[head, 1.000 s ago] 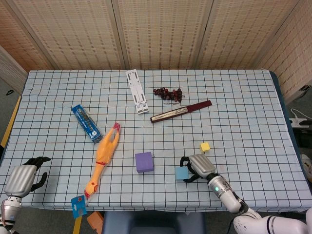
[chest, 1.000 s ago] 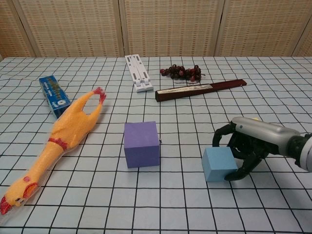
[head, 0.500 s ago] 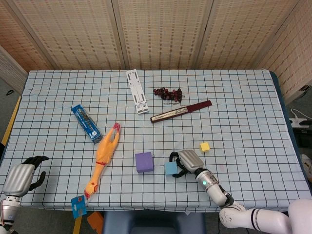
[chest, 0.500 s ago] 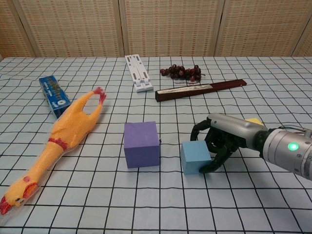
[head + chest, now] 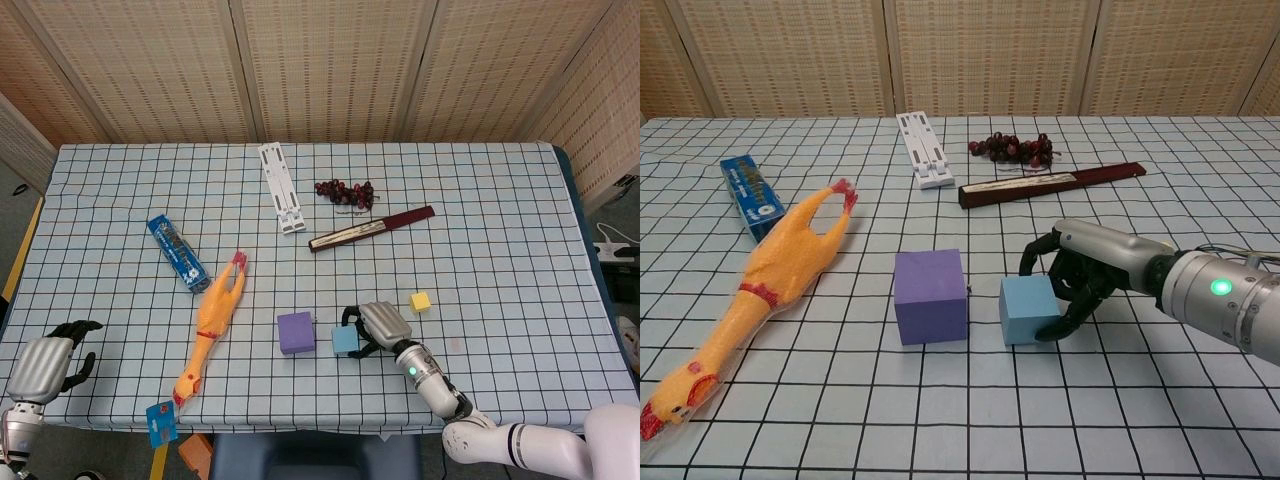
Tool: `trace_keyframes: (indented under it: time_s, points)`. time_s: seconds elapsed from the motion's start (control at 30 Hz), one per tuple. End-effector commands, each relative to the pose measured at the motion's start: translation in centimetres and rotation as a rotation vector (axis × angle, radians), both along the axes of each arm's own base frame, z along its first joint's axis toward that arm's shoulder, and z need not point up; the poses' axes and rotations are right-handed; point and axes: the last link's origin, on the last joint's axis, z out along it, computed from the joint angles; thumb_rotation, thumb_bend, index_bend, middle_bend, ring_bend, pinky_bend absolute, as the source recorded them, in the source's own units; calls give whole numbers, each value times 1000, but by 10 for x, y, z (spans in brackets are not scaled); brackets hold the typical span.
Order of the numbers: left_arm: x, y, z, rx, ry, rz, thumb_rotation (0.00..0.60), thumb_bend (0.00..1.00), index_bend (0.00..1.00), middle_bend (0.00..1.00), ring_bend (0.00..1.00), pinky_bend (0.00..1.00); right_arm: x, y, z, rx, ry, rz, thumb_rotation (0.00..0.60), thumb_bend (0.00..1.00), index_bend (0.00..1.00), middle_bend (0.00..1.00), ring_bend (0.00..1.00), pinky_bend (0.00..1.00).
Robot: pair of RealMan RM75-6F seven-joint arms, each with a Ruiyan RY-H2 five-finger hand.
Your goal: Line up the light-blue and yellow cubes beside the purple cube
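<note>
The right robot hand apparently grasped the light-blue cube, just right of the purple cube, a narrow gap between.

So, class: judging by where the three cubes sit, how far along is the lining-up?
Done: nothing fully. In hand: the right hand holds the light-blue cube near the purple cube, a gap between them. Left: the yellow cube, untouched behind the hand.
</note>
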Motion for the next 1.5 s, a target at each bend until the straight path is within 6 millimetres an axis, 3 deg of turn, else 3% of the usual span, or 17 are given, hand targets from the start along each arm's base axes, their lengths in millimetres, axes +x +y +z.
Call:
trace_keyframes:
  time_s: [0.03,0.6,1.5]
  points:
    - [0,0,0,-1,0,0,600,493,300,304,287,558,2,-2,-1,-2,0,1,600,0,515,863,889,1000]
    - [-1,-1,1,2,-3,1,600,493,301,305,287,557,15,-21,-13,10,-5,-2,600,0,526,864,890,1000]
    - [0,-1,-2,-18,1,-3,600,492,301,304,287,558,26,-28,-24,39,-27,9,600,0,535,869,894,1000]
